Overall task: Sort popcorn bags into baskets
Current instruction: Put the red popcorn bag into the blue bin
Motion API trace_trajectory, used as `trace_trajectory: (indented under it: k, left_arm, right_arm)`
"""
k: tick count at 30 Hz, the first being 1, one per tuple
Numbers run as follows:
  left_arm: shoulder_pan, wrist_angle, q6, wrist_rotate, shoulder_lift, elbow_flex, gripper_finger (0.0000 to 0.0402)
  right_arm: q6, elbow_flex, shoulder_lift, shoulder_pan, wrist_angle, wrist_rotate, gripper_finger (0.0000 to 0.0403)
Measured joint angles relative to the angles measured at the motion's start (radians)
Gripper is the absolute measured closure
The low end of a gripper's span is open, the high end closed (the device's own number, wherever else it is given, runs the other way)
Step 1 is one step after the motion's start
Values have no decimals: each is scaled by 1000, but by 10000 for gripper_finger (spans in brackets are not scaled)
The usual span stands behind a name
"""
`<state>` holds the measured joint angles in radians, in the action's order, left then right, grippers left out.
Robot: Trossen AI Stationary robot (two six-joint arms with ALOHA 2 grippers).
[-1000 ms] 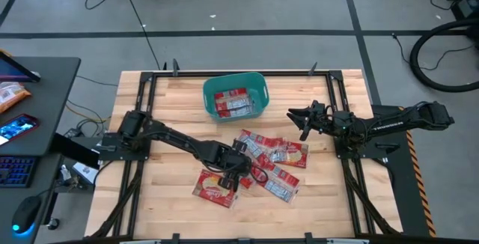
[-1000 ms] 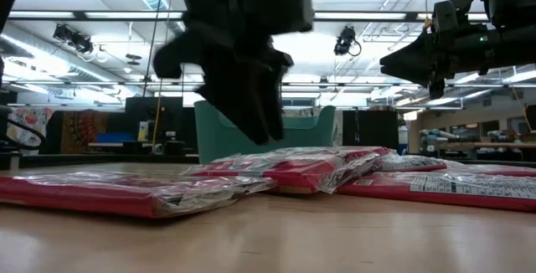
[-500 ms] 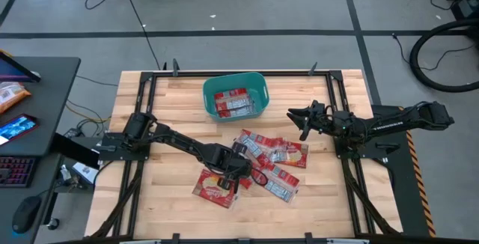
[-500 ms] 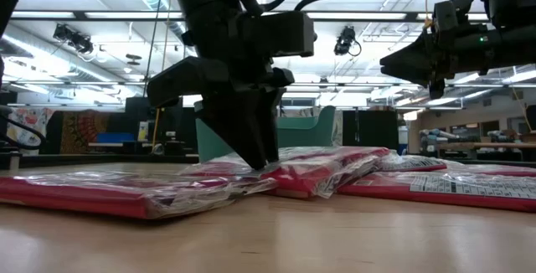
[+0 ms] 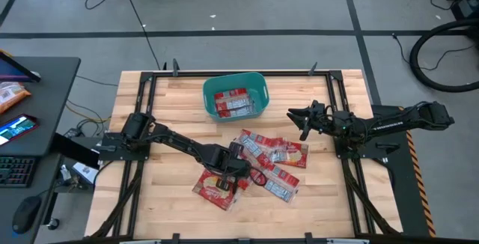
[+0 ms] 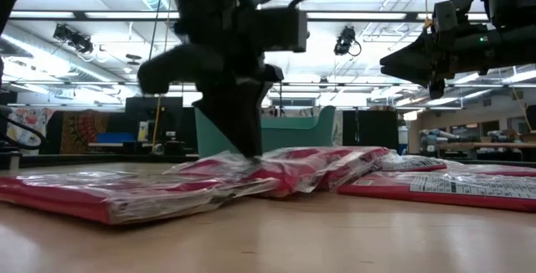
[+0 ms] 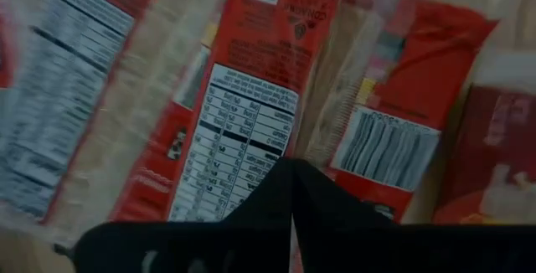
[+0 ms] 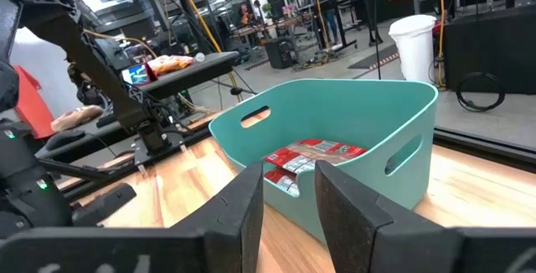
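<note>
Several red popcorn bags [image 5: 271,160] lie in a loose overlapping pile at the table's middle, and one more [image 5: 215,188] lies near the front. The teal basket [image 5: 259,87] stands at the far middle with popcorn bags [image 5: 233,103] inside. My left gripper [image 5: 230,171] is down at the pile's left end, shut on a bag's wrapper. In the left wrist view its fingers meet over a bag with a white nutrition panel [image 7: 243,114]. My right gripper [image 5: 302,121] hovers open right of the basket, holding nothing. My left gripper pinches the bag's wrapper [image 6: 251,162] between its two fingers, which come from above and point down. The film rises in a small peak to the fingertips [image 7: 291,181]. The rest of the bag lies on the table and on its neighbours. Its own fingers hide which layer or edge they hold.
Bare wood lies left of the pile and along the near edge. Black frame rails [image 5: 147,94] run along the table's left and right sides. A desk [image 5: 30,102] with an orange packet and screens stands off the table's left.
My left gripper has come down onto the pile's left end, shut there, and shifted a little toward the table's left. The wrapper under it has bunched up to the fingertips, and the nearest bags have slid slightly leftward with it.
</note>
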<state>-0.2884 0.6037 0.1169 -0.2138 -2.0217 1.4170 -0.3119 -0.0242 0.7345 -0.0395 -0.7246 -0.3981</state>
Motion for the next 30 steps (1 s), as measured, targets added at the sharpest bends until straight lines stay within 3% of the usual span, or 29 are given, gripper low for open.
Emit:
trace_trajectory:
  k: [15, 25, 30]
  left_arm:
    - [22, 72, -6, -56, 111, 13, 400]
    - [15, 105, 4, 24, 129, 13, 396]
    - [11, 173, -28, 15, 109, 13, 360]
  right_arm:
    - [0, 0, 5, 0, -7, 0, 288]
    - [0, 0, 5, 0, -7, 0, 288]
    - [0, 0, 5, 0, -7, 0, 288]
